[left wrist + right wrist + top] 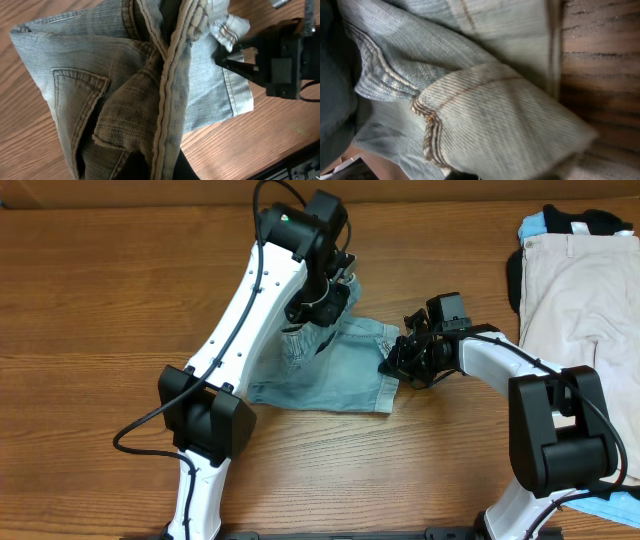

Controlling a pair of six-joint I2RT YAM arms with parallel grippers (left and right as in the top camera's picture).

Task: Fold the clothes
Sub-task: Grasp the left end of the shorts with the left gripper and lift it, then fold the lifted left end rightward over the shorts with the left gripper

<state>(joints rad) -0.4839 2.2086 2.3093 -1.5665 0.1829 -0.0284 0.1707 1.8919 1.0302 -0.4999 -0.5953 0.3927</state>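
The denim shorts (335, 375) lie partly bunched on the worktop (100, 300), stretched between the two pincers. The left pincer (322, 310) is clamped on the raised waistband. Opposite it, the right pincer (392, 366) is closed on the leg hem, and a beige garment (580, 290) lies well behind that pincer.

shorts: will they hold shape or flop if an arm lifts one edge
Likely floppy: the shorts bunch and crease in the left wrist view rather than holding shape. The thick seams probably resist sharp folds. Pushed, they would more likely wrinkle than slide whole.
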